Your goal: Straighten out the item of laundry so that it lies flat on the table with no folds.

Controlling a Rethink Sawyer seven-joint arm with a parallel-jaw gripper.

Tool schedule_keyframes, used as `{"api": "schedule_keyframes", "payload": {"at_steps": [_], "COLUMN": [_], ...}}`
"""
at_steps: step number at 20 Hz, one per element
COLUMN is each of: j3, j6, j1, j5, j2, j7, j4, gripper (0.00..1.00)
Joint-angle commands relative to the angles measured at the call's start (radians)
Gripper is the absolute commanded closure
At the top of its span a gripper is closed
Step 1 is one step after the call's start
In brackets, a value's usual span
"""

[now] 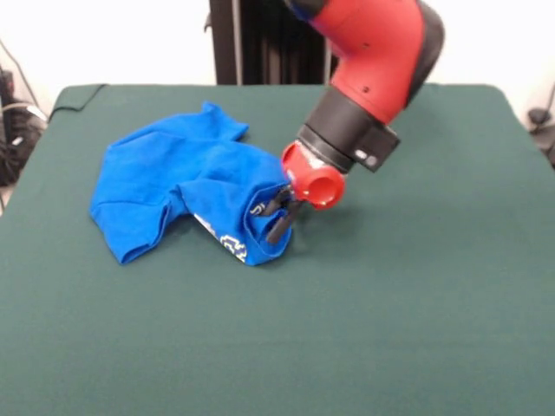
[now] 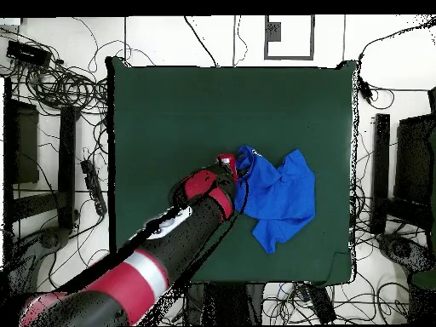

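Note:
The item of laundry (image 1: 173,173) is a bright blue T-shirt, crumpled and folded over on itself on the left middle of the table (image 1: 416,286). Part of its white emblem and lettering shows at the lower edge of the fold. My gripper (image 1: 276,215) sits at the shirt's right edge, low over the cloth, and its dark fingers (image 1: 282,227) pinch a bunched fold of blue fabric. In the overhead view the gripper (image 2: 236,173) meets the shirt's (image 2: 285,194) left edge, and the red arm reaches in from the bottom left over the table (image 2: 213,102).
The green felt stretches wide to the right of and in front of the shirt in the front view. The black pedestal (image 1: 260,43) stands behind the table's far edge. Cables (image 2: 60,85) and equipment lie on the floor around the table.

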Motion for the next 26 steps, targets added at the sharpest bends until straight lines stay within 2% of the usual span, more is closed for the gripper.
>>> {"api": "schedule_keyframes", "payload": {"at_steps": [1,3,7,8,18,21,24,25,26], "j3": [-0.157,-0.133,0.014,0.030,0.010,-0.085,-0.178,-0.242,-0.273], "j6": [0.314,0.327,0.241,0.231,0.250,0.346,0.528,0.664,0.734], "j1": [0.187,0.193,0.154,0.149,0.183,0.233,0.284,0.306,0.316], "j5": [0.126,0.130,0.097,0.091,0.116,0.147,0.203,0.233,0.252], "j2": [0.303,0.288,0.193,0.182,0.204,0.272,0.338,0.381,0.402], "j7": [0.143,0.140,0.042,0.029,0.074,0.146,0.253,0.321,0.355], "j4": [-0.170,-0.158,-0.105,-0.100,-0.108,-0.147,-0.190,-0.232,-0.253], "gripper": [0.00,0.00,0.00,1.00,1.00,1.00,1.00,1.00,1.00]}}
